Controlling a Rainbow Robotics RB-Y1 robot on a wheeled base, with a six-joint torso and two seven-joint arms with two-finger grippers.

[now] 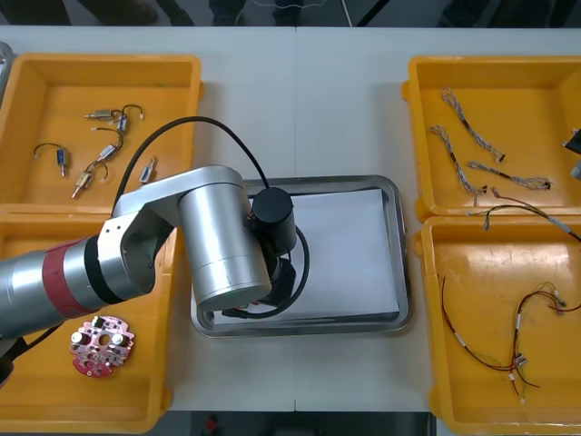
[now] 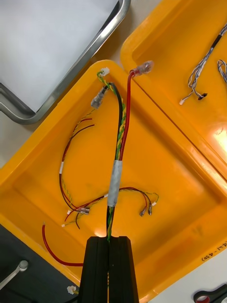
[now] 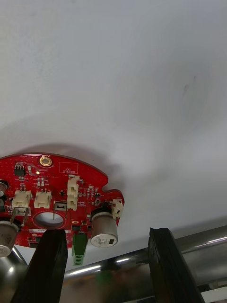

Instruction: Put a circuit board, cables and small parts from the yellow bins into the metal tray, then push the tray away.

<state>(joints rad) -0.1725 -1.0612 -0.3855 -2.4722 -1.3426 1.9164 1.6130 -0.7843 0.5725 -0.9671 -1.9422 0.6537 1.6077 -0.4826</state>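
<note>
One circuit board [image 3: 61,189] lies seemingly free beyond the left gripper's [image 3: 106,233] parted jaws.

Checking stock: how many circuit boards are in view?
2. One board in the near left yellow bin; the other board on the tray by the open left gripper. Its arm may hide more.

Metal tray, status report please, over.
Left gripper over metal tray, jaws open, red circuit board lying on its white inside. Right gripper above near right yellow bin, jaws shut on red and yellow cable. No obstruction seen.
</note>
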